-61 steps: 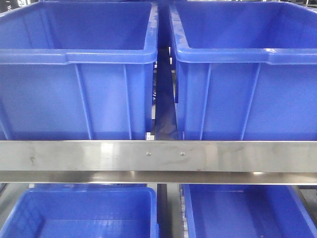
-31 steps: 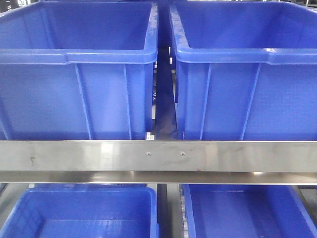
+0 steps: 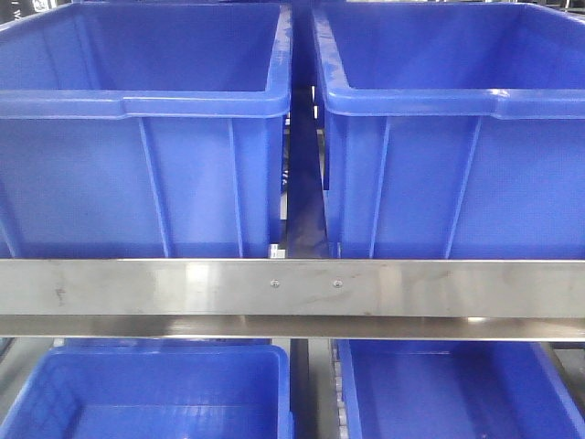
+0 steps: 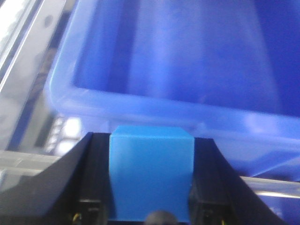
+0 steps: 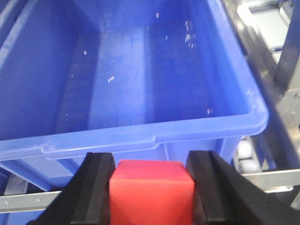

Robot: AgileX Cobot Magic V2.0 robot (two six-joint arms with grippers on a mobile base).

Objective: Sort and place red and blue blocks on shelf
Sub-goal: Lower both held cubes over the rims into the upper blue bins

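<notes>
A bright blue block (image 4: 151, 171) sits between the black fingers of my left gripper (image 4: 151, 176), which is shut on it just before the near rim of a large blue bin (image 4: 154, 105). My right gripper (image 5: 151, 187) is shut on a red block (image 5: 151, 192), held in front of the near rim of another large blue bin (image 5: 140, 136). The shelf's steel front rail (image 3: 292, 288) with two small screws crosses the front view. Neither gripper nor block appears in the front view.
Two big blue bins (image 3: 137, 105) (image 3: 457, 105) stand side by side on the upper tier, and two more (image 3: 155, 393) (image 3: 457, 389) on the tier below. A narrow gap runs between each pair. Shelf rollers (image 5: 246, 154) and steel uprights (image 5: 286, 70) lie right of the right bin.
</notes>
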